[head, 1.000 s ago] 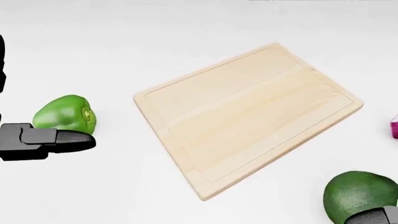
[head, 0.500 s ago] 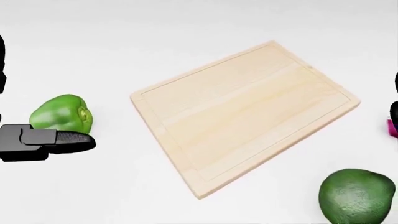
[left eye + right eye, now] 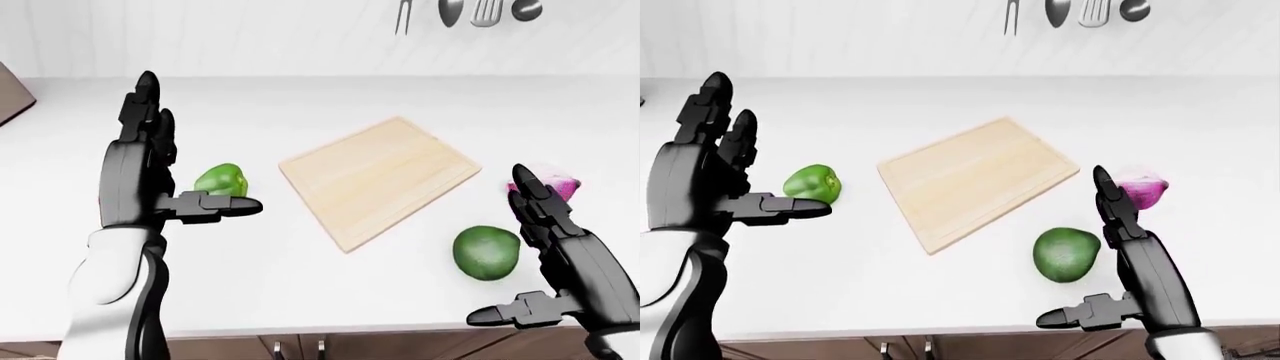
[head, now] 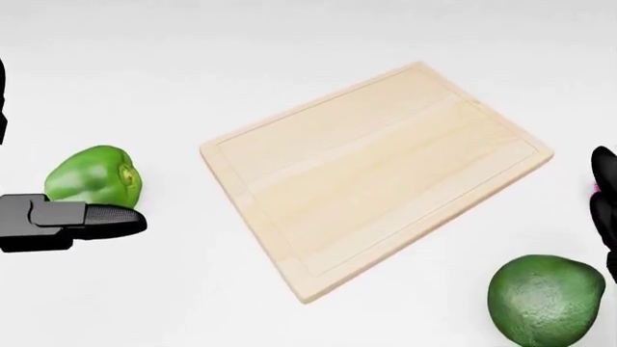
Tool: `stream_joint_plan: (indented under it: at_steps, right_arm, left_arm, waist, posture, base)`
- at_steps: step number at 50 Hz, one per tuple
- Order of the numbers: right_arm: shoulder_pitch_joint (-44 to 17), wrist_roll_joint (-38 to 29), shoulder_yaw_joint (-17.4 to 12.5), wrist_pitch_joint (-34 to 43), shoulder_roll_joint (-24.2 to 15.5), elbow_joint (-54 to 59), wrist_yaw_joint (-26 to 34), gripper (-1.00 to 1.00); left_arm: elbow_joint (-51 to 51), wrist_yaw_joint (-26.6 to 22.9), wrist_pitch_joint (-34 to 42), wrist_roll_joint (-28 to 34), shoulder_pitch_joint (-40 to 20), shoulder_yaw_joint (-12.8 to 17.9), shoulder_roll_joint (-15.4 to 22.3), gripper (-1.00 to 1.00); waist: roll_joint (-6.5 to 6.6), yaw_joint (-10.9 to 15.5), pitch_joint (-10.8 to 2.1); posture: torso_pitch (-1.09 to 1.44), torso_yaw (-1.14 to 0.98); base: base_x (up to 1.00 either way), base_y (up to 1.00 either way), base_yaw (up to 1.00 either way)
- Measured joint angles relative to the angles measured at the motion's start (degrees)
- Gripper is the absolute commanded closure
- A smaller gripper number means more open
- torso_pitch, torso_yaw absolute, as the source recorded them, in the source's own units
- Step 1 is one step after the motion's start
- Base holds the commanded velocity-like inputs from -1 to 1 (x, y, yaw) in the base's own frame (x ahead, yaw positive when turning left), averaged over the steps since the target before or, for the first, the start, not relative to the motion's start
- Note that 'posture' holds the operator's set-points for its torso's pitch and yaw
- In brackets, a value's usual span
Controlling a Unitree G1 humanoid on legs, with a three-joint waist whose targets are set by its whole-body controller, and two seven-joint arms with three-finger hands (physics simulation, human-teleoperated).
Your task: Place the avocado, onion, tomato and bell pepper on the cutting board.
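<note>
The cutting board point(image 4: 376, 173) is laid flat and bare on the white bench point(image 3: 330, 112), turned at an angle, near the middle of all 3 views. The bell pepper point(image 3: 221, 181) is seen on the bench to the left of the board, apart from it. The avocado point(image 3: 1067, 254) is set on the bench below the board's right corner in the eye views, close to it but not touching. The onion point(image 3: 1140, 192), purple, is found to the right of the board, partly hidden in the left-eye view.

The left robot hand point(image 3: 150, 176) is raised upright over the bench with its fingers point(image 3: 140, 112) spread upward and its thumb stretched toward the right; it is open and nothing is held. In the left-eye view the thumb tip is seen just below the bell pepper, though contact cannot be judged.

The right robot hand point(image 3: 1130, 262) is likewise held upright and open, fingers pointing up, thumb stretched left. The avocado lies just to its left, and the onion appears right beside its fingertips.

Utensils point(image 3: 470, 11) are hung on the wall above.
</note>
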Motion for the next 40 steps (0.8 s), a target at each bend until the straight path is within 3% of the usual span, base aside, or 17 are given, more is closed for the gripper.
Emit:
stream_joint_plan:
  at_steps: [19,20,23,29,34,40]
  right_arm:
    - [0.79,2.47,-0.87,-6.01,0.48,5.89,-3.58,-1.00]
    - [0.80,2.40,-0.90,-6.02,0.43,5.88,-3.63,-0.68]
    - [1.03,2.43,-1.27,-5.64,0.16,5.30,-2.53,-0.14]
    - [0.52,1.26,-2.00,-6.45,0.21,6.10,-4.15,0.23]
    - [0.40,0.78,-1.94,-7.99,0.31,6.24,-5.87,0.68]
    - [-0.10,0.64,-1.03,-8.37,0.08,6.17,-6.64,1.00]
  left_arm:
    - [-0.28,-0.08,0.83,-0.08,-0.92,0.36,0.47,-1.00]
    - [-0.22,-0.05,0.78,-0.07,-0.92,0.30,0.45,-1.00]
    - [-0.09,-0.04,0.72,-0.09,-0.76,0.34,0.48,-1.00]
    - [-0.35,-0.06,0.87,-0.17,-0.63,0.29,0.45,-1.00]
    - [0.10,0.07,0.16,0.11,-0.23,-0.07,0.18,-1.00]
    - [0.15,-0.06,0.06,0.21,-0.18,-0.01,0.09,-1.00]
  waist:
    - [-0.44,0.10,-0.30]
    - [-0.46,0.12,-0.30]
    - [-0.53,0.01,-0.22]
    - [-0.52,0.08,-0.10]
    - [-0.57,0.28,-0.35]
    - [-0.73,0.40,-0.66]
  posture:
    - [0.00,0.00]
    - [0.00,0.00]
    - [0.00,0.00]
    - [0.00,0.00]
    - [0.00,0.00]
    - [0.00,0.00]
  base:
    - [0.00,0.00,0.00]
    - [0.00,0.00,0.00]
    - [0.00,0.00,0.00]
    - [0.00,0.00,0.00]
    - [0.00,0.00,0.00]
    - [0.00,0.00,0.00]
